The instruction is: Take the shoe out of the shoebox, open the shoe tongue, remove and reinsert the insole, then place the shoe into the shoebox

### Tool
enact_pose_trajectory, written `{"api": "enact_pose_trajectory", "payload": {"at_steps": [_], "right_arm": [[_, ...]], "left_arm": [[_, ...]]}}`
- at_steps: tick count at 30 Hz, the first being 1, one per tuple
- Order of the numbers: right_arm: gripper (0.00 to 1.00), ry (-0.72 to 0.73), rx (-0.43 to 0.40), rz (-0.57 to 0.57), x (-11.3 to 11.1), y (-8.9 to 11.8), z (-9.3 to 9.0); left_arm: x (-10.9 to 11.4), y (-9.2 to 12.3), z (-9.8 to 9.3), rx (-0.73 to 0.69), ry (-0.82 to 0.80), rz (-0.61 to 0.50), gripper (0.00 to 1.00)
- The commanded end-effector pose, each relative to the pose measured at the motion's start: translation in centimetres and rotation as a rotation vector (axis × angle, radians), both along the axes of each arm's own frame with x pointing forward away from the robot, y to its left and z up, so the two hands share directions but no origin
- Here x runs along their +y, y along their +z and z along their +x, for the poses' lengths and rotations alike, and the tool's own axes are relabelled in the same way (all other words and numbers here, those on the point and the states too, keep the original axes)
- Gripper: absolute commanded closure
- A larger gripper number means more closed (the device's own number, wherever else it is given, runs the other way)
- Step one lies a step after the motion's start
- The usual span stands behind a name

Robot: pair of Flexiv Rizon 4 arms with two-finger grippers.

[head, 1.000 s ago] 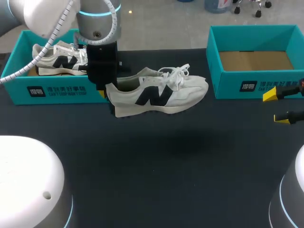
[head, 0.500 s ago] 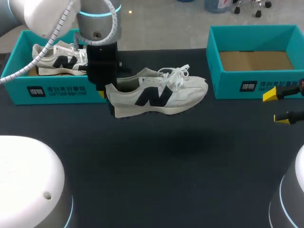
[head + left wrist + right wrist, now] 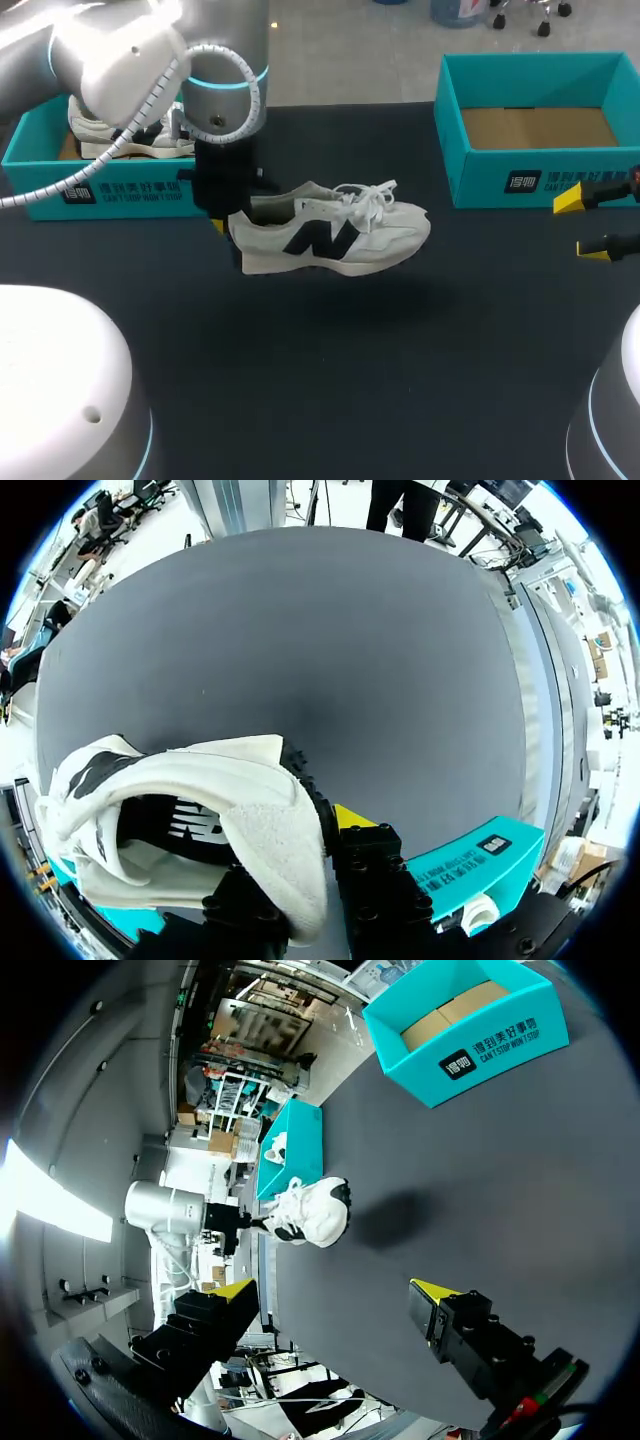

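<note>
Left arm (image 3: 222, 95) stretched to the middle, jaws clamped; right arm (image 3: 612, 189) off aside, jaws apart

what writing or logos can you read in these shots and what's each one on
left shoebox, front wall: a black square logo and a line of capitals, too small to read surely.
right shoebox, front wall: the same kind of black logo and print, too small and partly hidden.
shoe, side: one big dark letter-shaped mark, no words.
shoe, insole: a white New Balance logo.
</note>
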State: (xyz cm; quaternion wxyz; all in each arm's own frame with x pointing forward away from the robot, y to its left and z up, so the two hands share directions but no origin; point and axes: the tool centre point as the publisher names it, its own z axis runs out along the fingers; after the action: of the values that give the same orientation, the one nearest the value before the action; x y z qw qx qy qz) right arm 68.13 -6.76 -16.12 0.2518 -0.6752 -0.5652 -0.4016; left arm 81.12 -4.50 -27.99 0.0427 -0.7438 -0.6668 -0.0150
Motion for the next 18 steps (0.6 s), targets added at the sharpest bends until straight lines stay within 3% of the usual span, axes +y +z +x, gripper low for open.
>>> {"api": "enact_pose_trajectory", "payload": {"at_steps": [1,18], "right_arm": [[0.0,-0.003,0.001,-0.003,0.1,0.0,-0.1],[0.0,-0.003,0.001,-0.003,0.1,0.0,-0.1]], "left_arm": [[-0.1,-2.9,0.5,0.013,0.005,-0.006,1.0],[-1.4,-10.7,0.0,-0.057,0.035,0.02,1.0]]}}
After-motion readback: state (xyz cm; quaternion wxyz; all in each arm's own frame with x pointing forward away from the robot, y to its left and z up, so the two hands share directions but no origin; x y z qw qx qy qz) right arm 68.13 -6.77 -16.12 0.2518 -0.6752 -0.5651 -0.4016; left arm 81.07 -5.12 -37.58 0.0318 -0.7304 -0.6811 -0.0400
